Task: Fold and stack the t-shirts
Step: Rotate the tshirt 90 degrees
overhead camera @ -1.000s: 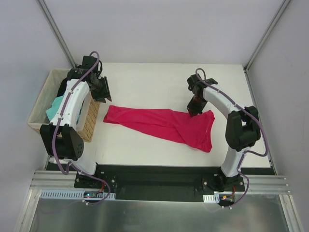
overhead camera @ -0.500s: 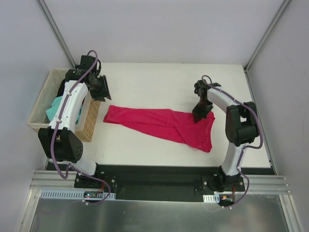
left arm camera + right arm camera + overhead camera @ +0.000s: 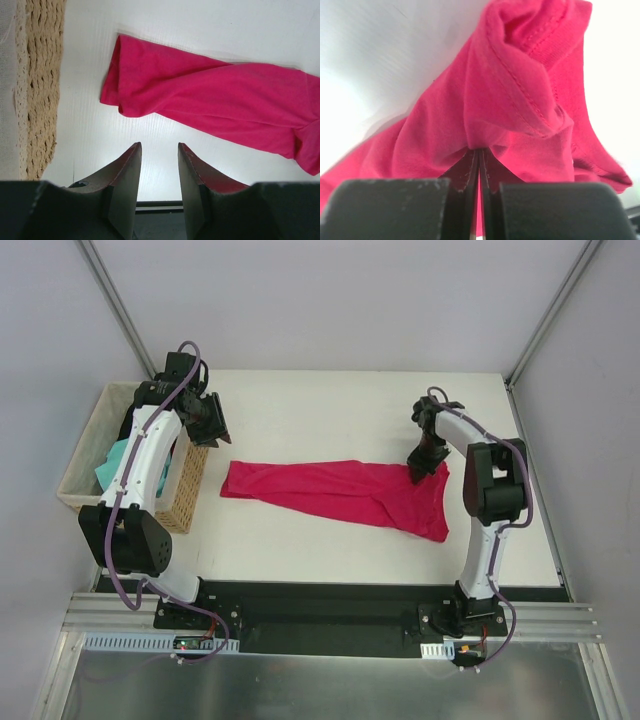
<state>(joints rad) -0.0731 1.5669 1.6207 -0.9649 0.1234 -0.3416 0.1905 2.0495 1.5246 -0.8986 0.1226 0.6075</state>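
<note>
Beside the tan woven wicker basket (image 3: pixel 186 495), my left tool (image 3: pixel 159 146) hung with its fingers apart, gripping nothing. The crimson cloth t-shirt (image 3: pixel 330 490) lay on the white surface (image 3: pixel 320 410), a little further right than a moment before but still twisted. My right tool (image 3: pixel 479 152), clamped on its bunched right end, had tugged it rightward, so I judged the spreading unfinished.

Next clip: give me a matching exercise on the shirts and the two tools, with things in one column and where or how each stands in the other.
Things:
1. crimson t-shirt
2. mint-green t-shirt
3. left tool
4. right tool

States:
A. lying in the wicker basket
B. jaws shut, pinching red cloth
C. stretched out long on the table
D. jaws apart, holding nothing

Pairs: 1-C, 2-A, 3-D, 4-B.
</note>
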